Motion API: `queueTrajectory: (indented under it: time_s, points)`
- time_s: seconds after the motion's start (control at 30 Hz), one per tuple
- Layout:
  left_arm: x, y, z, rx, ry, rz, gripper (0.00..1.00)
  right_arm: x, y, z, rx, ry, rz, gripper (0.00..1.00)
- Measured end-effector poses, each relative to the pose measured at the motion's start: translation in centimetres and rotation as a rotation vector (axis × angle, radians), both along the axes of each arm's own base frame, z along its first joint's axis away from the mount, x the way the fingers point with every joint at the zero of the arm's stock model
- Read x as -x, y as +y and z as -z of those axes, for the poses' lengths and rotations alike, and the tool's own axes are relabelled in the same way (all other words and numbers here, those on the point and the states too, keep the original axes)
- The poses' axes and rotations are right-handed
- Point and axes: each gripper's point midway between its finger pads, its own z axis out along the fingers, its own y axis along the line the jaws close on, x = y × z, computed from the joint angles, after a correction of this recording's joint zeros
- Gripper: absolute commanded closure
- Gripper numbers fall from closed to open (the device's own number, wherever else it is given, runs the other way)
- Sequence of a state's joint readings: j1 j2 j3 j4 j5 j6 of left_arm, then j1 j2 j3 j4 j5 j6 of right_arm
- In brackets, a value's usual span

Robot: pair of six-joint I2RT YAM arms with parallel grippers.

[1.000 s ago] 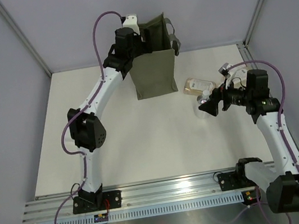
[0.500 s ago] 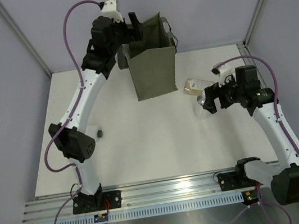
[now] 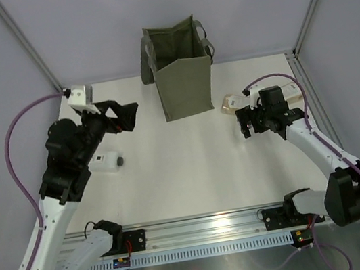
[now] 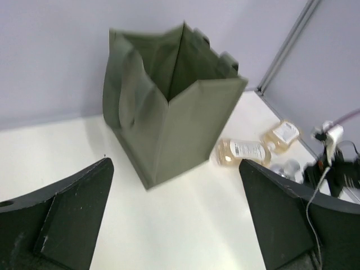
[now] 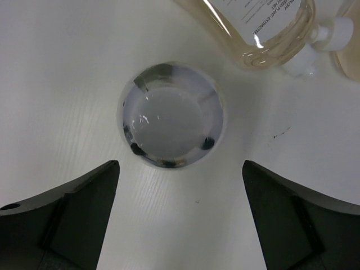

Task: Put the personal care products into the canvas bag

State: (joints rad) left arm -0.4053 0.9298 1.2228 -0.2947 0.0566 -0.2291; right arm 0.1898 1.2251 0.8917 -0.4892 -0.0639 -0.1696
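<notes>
The olive-green canvas bag (image 3: 182, 73) stands upright and open at the back centre; it also shows in the left wrist view (image 4: 169, 107). An amber bottle with a white cap (image 3: 231, 104) lies right of the bag, and shows in both wrist views (image 4: 242, 152) (image 5: 264, 25). A silver bottle (image 5: 170, 121) stands upright just ahead of my right gripper (image 5: 180, 225), which is open and slants down at it (image 3: 247, 124). My left gripper (image 3: 126, 118) is open and empty, left of the bag and facing it (image 4: 174, 225). A pale bottle with a dark cap (image 3: 105, 162) lies under my left arm.
A second amber container (image 3: 290, 97) lies at the far right, behind my right arm, and also shows in the left wrist view (image 4: 281, 134). Grey walls and metal posts close in the table at the back and sides.
My left arm has swung away from the top of the bag, up and to the left. My right gripper has turned downward over the silver bottle.
</notes>
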Motion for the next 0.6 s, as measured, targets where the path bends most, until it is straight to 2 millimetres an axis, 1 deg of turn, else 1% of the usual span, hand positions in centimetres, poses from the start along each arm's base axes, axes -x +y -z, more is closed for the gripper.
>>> queueTrajectory:
  time_s: [0.07, 0.1, 0.2, 0.27, 0.3, 0.37, 0.43, 0.5, 0.53, 0.57, 0.6]
  points:
    - [1.8, 0.7, 3.0, 0.004, 0.037, 0.0, 0.01, -0.6, 0.4, 0.5, -0.015, -0.006, -0.001, 0.0]
    - [2.9, 1.1, 4.9, 0.009, 0.069, -0.001, 0.01, -1.0, 0.6, 0.7, -0.025, -0.008, -0.004, 0.01]
    - [5.0, 1.8, 10.2, 0.025, 0.177, -0.008, 0.01, -2.2, 1.3, 1.2, -0.059, -0.026, -0.004, 0.01]
    - [6.4, 2.2, 12.6, 0.045, 0.235, -0.015, 0.01, -2.9, 1.6, 1.7, -0.075, -0.036, 0.004, 0.01]
    - [6.9, 2.4, 13.4, 0.055, 0.254, -0.017, 0.01, -3.2, 1.8, 2.0, -0.084, -0.035, 0.008, 0.0]
    - [8.1, 2.7, 14.3, 0.085, 0.277, -0.022, 0.01, -3.8, 2.1, 2.8, -0.1, -0.032, 0.01, 0.01]
    - [8.9, 3.0, 14.1, 0.117, 0.27, -0.025, 0.01, -4.1, 2.4, 3.5, -0.112, -0.021, 0.007, 0.06]
    - [9.5, 3.3, 13.5, 0.15, 0.254, -0.03, 0.01, -4.7, 2.7, 3.5, -0.124, -0.035, 0.003, 0.12]
    - [9.7, 3.4, 13.3, 0.162, 0.25, -0.033, 0.01, -4.8, 2.7, 3.5, -0.127, -0.038, 0.002, 0.18]
    - [9.8, 3.4, 13.2, 0.17, 0.25, -0.036, 0.01, -4.9, 2.8, 3.4, -0.129, -0.045, 0.0, 0.36]
    - [9.9, 3.5, 13.2, 0.181, 0.252, -0.04, 0.01, -5.0, 2.9, 3.4, -0.131, -0.049, -0.008, 0.47]
